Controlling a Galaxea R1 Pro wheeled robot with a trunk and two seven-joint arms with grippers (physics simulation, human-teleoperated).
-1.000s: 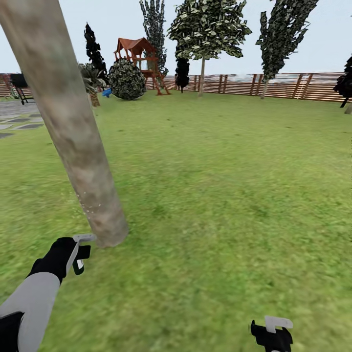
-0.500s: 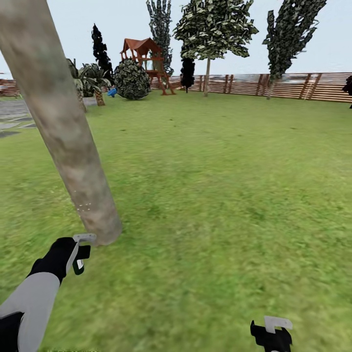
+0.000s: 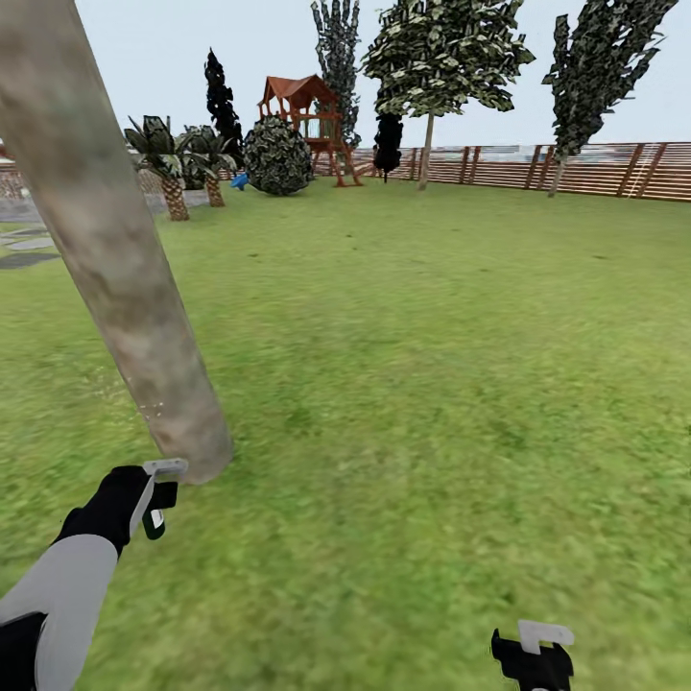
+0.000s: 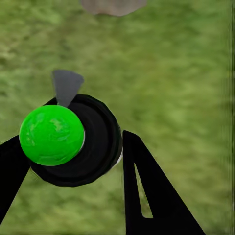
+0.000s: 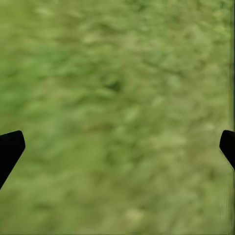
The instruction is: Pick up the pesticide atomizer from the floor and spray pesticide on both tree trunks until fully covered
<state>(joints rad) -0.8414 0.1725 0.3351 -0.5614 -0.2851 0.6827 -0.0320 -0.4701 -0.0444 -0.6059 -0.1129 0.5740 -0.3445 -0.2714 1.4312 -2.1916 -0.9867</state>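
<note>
A thick mottled grey-beige tree trunk (image 3: 125, 278) leans across the left of the head view, its base in the grass just beyond my left gripper (image 3: 161, 494). That gripper is shut on the pesticide atomizer (image 4: 73, 142), a dark round bottle with a green top and a thin grey spray head pointing toward the trunk base (image 4: 112, 5). Black fingers (image 4: 147, 191) press both its sides. A few pale specks hang near the lower trunk. My right gripper (image 3: 533, 657) hovers low over bare grass, open and holding nothing. A second pale-trunked tree (image 3: 427, 144) stands far off by the fence.
Green lawn (image 3: 432, 365) stretches to a brown slatted fence (image 3: 595, 171). Far back left stand a red playhouse (image 3: 307, 120), a round bush (image 3: 276, 155), short palms (image 3: 171, 163) and dark conifers. Grey paving (image 3: 24, 245) lies at the far left.
The whole head view has shifted right, so the camera has turned left; more palms show. Both arms keep their places in the picture, and the trunk base sits slightly further left.
</note>
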